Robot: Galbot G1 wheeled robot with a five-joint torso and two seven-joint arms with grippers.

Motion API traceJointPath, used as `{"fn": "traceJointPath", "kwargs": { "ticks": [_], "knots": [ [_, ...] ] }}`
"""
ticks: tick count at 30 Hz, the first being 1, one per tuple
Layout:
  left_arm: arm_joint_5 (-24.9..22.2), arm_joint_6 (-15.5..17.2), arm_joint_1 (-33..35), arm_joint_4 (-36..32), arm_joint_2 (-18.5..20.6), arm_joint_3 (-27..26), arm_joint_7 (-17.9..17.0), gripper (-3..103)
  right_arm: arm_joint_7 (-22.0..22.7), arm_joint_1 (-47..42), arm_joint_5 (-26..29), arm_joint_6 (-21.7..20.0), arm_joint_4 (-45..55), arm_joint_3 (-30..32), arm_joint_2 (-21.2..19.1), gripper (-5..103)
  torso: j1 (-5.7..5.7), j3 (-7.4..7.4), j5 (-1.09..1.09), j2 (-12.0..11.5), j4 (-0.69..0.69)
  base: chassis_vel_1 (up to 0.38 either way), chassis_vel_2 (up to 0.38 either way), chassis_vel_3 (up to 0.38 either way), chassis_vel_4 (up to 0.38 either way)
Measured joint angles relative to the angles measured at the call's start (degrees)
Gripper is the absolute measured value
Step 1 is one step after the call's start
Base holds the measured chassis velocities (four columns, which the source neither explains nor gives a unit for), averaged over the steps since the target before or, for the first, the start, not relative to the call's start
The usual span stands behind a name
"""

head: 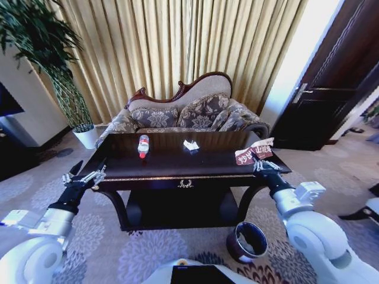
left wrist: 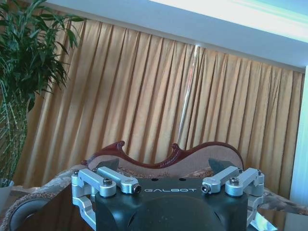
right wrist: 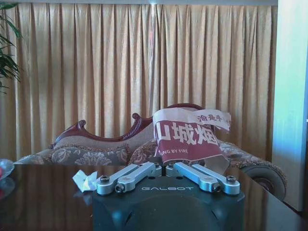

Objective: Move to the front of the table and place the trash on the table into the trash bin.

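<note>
The dark glossy table (head: 177,164) stands right in front of me. On it lie a clear bottle with a red label (head: 143,146) and a crumpled white paper (head: 190,145). At its right end my right gripper (head: 262,165) is shut on the lower edge of the reddish-brown snack wrapper (head: 254,152), which stands upright above the fingers (right wrist: 192,137). From the right wrist, the paper (right wrist: 85,180) lies farther along the tabletop. My left gripper (head: 86,176) hovers open by the table's left front corner, holding nothing (left wrist: 170,188). The round dark trash bin (head: 247,241) sits on the carpet, front right.
A patterned sofa (head: 189,112) stands close behind the table before gold curtains. A potted plant in a white pot (head: 87,136) is at the back left, and a dark door (head: 337,77) at the right. Patterned carpet surrounds the table.
</note>
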Motion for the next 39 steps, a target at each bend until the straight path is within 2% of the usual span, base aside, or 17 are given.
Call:
{"fn": "traceJointPath", "kwargs": {
  "ticks": [9, 12, 13, 16, 17, 20, 21, 25, 29, 32, 39],
  "knots": [
    [0.16, -0.07, 0.09, -0.02, -0.21, -0.03, 0.03, 100, 0.06, -0.03, -2.13, 0.53, -2.29, -2.81, 2.4, 0, -0.05, -0.03, 0.0, 0.04, 0.01, 0.116, -0.108, -0.127, 0.11],
    [0.27, -0.08, 0.07, -0.04, -0.54, -0.03, 0.03, 100, -0.66, -2.26, -2.77, -0.78, -7.85, -3.1, 6.23, 0, 0.01, 0.02, 0.01, -0.02, -0.01, 0.0, 0.0, 0.0, 0.0],
    [0.27, -0.08, 0.07, -0.04, -0.54, -0.03, 0.03, 100, -0.66, -2.26, -2.77, -0.78, -7.85, -3.1, 6.23, 0, 0.01, 0.02, 0.01, -0.02, -0.01, 0.0, 0.0, 0.0, 0.0],
    [0.28, -0.1, 0.08, -0.34, -0.79, -0.4, 0.03, 100, -2.96, -3.35, -5.22, -0.3, -17.73, -4.32, 8.77, 0, 0.06, 0.03, 0.03, -0.04, -0.03, -0.05, 0.022, 0.031, -0.047],
    [0.28, -0.1, 0.08, -0.34, -0.79, -0.4, 0.03, 100, -2.96, -3.35, -5.22, -0.3, -17.73, -4.32, 8.77, 0, 0.06, 0.03, 0.03, -0.04, -0.03, -0.057, 0.01, 0.045, -0.036],
    [0.24, -0.26, 0.36, -0.53, -0.95, -0.99, 0.06, 100, -3.65, -0.29, -8.99, 1.97, -30.17, -6.9, 10.31, 0, 0.01, 0.0, 0.02, -0.02, -0.02, 0.0, 0.0, 0.0, 0.0],
    [0.24, -0.26, 0.36, -0.53, -0.95, -0.99, 0.06, 100, -3.65, -0.29, -8.99, 1.97, -30.17, -6.9, 10.31, 0, 0.01, 0.0, 0.02, -0.02, -0.02, 0.0, 0.0, 0.0, 0.0],
    [0.17, -0.45, 0.81, -0.76, -1.04, -1.59, 0.3, 100, -4.07, 6.28, -12.56, 3.57, -45.46, -10.98, 10.81, 0, -0.02, -0.01, 0.02, 0.01, 0.0, 0.0, 0.0, 0.0, 0.0],
    [0.09, -0.51, 0.95, -0.98, -1.13, -1.87, 0.42, 100, -4.22, 9.98, -15.16, 5.1, -52.77, -12.63, 11.11, 0, -0.01, 0.0, 0.0, 0.0, 0.01, 0.0, 0.0, 0.0, 0.0],
    [0.07, -0.54, 0.97, -1.34, -1.61, -2.03, 0.47, 100, -4.22, 14.88, -16.85, 7.27, -63.33, -13.82, 11.41, 0, 0.01, 0.0, 0.01, -0.01, -0.01, 0.0, 0.0, 0.0, 0.0],
    [0.08, -0.53, 1.02, -1.72, -2.24, -2.04, 0.48, 100, -4.19, 19.31, -17.54, 7.53, -73.32, -14.8, 10.54, 0, 0.0, 0.0, 0.0, 0.0, -0.01, 0.0, 0.0, 0.0, 0.0]
  ]
}}
